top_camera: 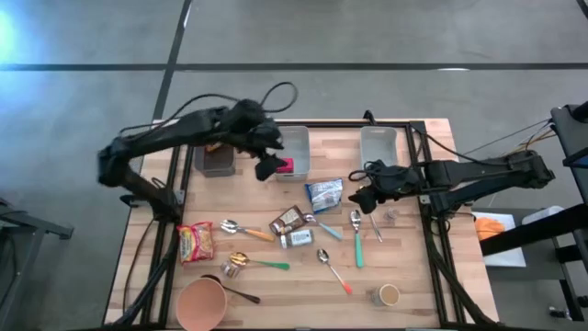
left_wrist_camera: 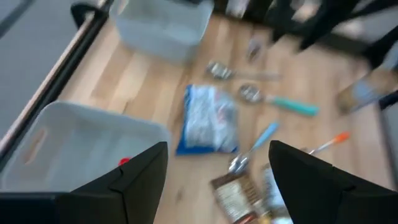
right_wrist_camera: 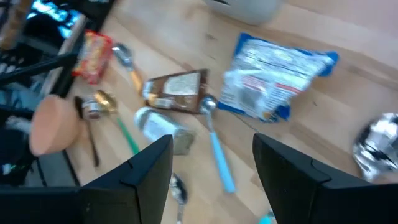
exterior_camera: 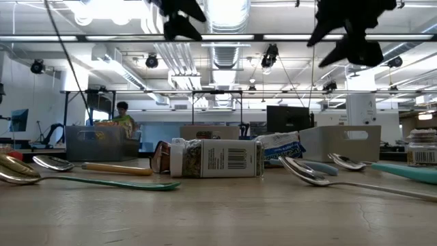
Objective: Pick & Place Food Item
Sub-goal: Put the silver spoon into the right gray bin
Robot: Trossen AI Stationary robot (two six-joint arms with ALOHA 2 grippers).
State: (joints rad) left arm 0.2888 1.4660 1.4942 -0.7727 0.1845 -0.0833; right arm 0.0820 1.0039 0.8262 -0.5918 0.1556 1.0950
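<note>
A blue-and-white food packet (top_camera: 323,193) lies flat on the wooden table between my two grippers; it also shows in the left wrist view (left_wrist_camera: 208,118) and the right wrist view (right_wrist_camera: 273,74). A brown packet (top_camera: 288,219) and a small labelled jar (top_camera: 296,239) lie nearer the front. My left gripper (top_camera: 265,168) hangs open above the near left corner of a white bin (top_camera: 296,147), which holds a pink-red item (top_camera: 286,165). My right gripper (top_camera: 360,200) hovers open just right of the blue packet, well above the table (exterior_camera: 348,41). Nothing is between either pair of fingers.
A dark bin (top_camera: 218,161) stands at the far left and a second white bin (top_camera: 378,142) at the far right. A red-yellow packet (top_camera: 196,242), several spoons (top_camera: 356,230), an orange cup (top_camera: 202,303) and a small cup (top_camera: 389,294) lie across the front.
</note>
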